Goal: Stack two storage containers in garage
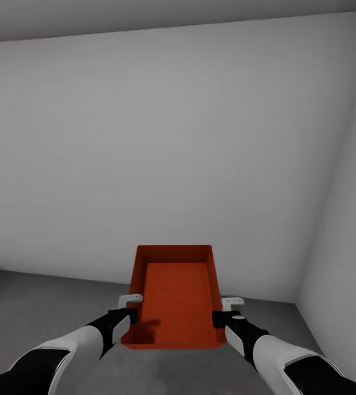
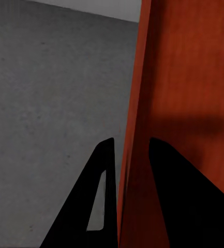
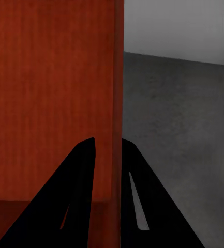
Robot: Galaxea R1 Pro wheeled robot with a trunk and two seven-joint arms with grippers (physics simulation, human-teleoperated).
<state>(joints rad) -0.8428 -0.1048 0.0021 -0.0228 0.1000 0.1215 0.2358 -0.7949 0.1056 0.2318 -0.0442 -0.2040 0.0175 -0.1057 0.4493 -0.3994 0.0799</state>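
Orange-red container (image 1: 178, 296) held over grey floor (image 1: 29, 307), near pale wall (image 1: 161, 148). Left gripper (image 2: 127, 150) pinching its left wall, right gripper (image 3: 109, 147) clamped on right wall.

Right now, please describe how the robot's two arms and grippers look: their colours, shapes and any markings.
Both arms have glossy white shells with black sections near the wrist and the elbow. The left gripper and the right gripper have black bodies, each with a small pale grey bracket on top. In the wrist views, the fingers are black, tapered wedges with a narrow slot. No cables or markings are visible.
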